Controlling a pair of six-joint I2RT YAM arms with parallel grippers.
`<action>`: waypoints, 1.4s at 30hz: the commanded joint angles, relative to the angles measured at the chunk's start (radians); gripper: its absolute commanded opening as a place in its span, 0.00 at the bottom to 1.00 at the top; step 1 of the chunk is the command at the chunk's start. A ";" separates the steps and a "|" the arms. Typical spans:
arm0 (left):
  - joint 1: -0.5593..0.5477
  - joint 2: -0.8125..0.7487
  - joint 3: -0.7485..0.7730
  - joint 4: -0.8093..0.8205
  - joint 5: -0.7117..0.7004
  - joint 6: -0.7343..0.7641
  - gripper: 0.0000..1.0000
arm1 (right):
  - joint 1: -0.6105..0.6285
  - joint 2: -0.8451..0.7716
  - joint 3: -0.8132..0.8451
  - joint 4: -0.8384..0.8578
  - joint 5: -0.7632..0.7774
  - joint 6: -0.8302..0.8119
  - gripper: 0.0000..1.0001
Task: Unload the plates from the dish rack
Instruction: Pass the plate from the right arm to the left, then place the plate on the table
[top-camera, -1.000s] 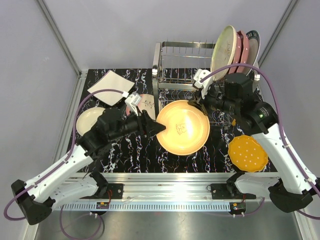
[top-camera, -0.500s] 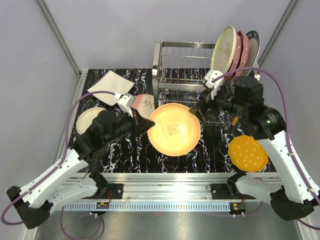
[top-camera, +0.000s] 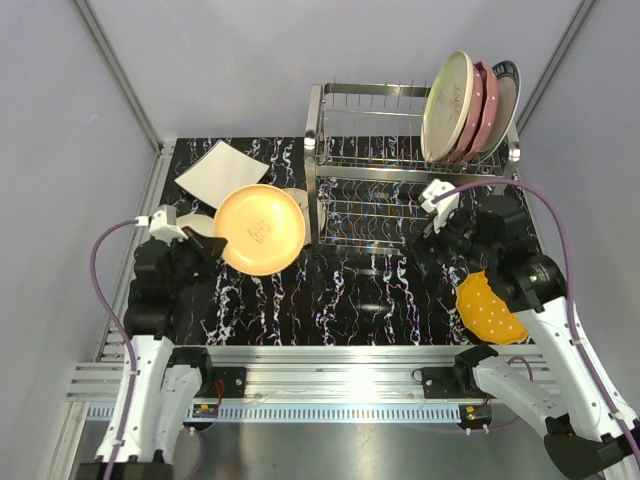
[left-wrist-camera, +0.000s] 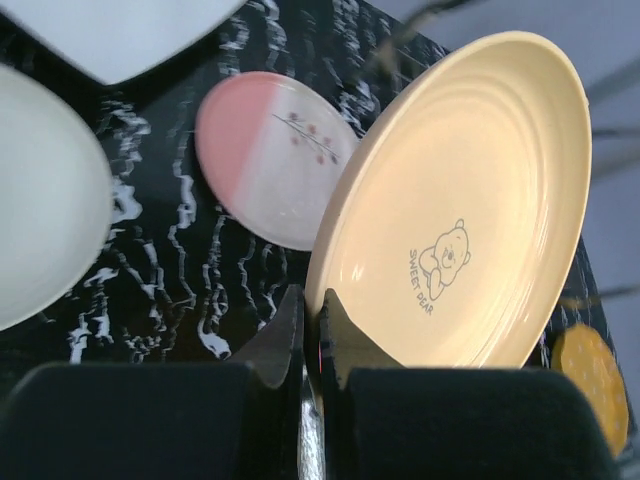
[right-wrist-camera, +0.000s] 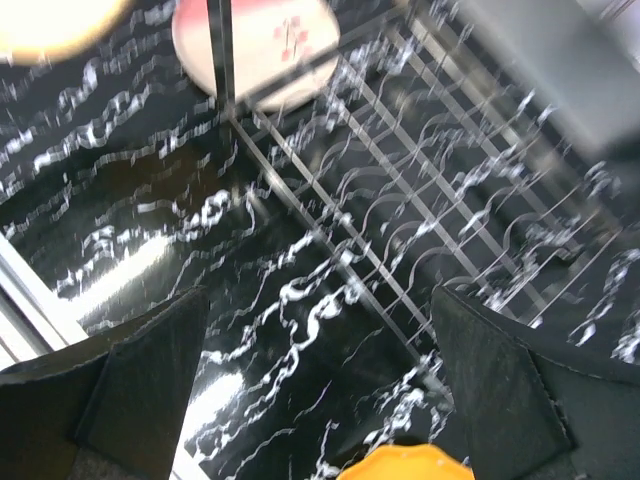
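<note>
**Yellow plate in my left pinch, looking for a place to land**

My left gripper (left-wrist-camera: 310, 300) is pressed together on the rim of the yellow plate (left-wrist-camera: 460, 200). Only the near edge sits between my fingers, and the rest of the plate juts out away from me, tilted. The bear print faces my wrist camera.

Below and just beyond it lies the pink-and-cream plate (left-wrist-camera: 270, 160), with the pale green plate (left-wrist-camera: 40, 230) to one side and the white square plate (top-camera: 222, 172) farther back, all flat on the table (top-camera: 350, 300). From above, the yellow plate covers most of the pink one. I cannot tell how much air lies between them.

My right gripper (right-wrist-camera: 320, 360) hangs spread wide and empty in front of the dish rack (top-camera: 400, 170), next to the orange dotted plate (top-camera: 490, 305). Four plates stand upright at the rack's far right end: cream (top-camera: 447, 105), two pink (top-camera: 478, 110) and dark-rimmed (top-camera: 505, 95).

To do this step well, I think I should level the plate first and lower it slowly, because an edge grip gives it leverage to swing. I would let the far rim touch down first, either on bare table or squarely on the pink plate, and open my fingers only once the plate's weight is resting.
</note>
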 joint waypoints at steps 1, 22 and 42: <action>0.203 0.033 -0.072 0.213 0.159 -0.121 0.00 | -0.013 -0.012 -0.084 0.066 0.005 -0.015 1.00; 0.544 0.510 -0.267 0.645 -0.233 -0.511 0.15 | -0.053 -0.043 -0.274 0.128 -0.095 0.000 1.00; 0.567 0.411 -0.175 0.441 -0.287 -0.437 0.79 | -0.074 -0.049 -0.274 0.123 -0.106 0.000 1.00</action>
